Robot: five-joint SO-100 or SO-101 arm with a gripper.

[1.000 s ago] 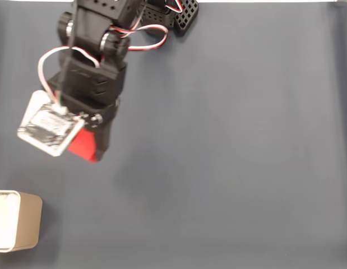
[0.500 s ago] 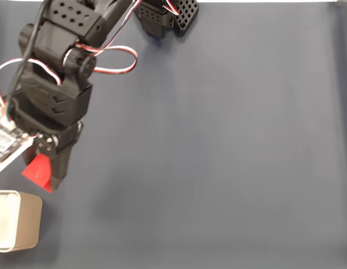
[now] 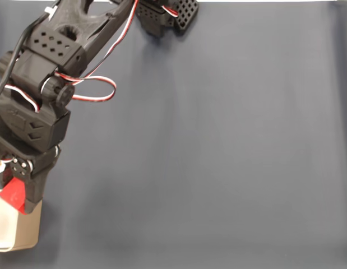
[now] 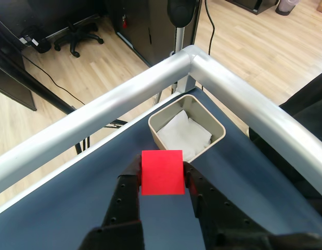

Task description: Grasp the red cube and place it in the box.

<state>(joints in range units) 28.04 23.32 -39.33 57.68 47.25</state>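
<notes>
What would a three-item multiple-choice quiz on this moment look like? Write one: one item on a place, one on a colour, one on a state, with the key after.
1. Where is the box in the wrist view?
A. On the wooden floor
B. On the dark blue table, in the corner below the metal rails
C. Between the gripper's fingers

2. What colour is the inside of the box?
A. White
B. Red
C. Black

3. What is the gripper doing?
A. Open, with nothing in it
B. Shut on a cable
C. Shut on the red cube

Key:
1 B: the wrist view shows the box on the table surface where the two rails meet.
2 A: its interior is white within beige walls.
3 C: black fingers press the cube's two sides in the wrist view, and the fixed view shows the cube held at the box's edge.
</notes>
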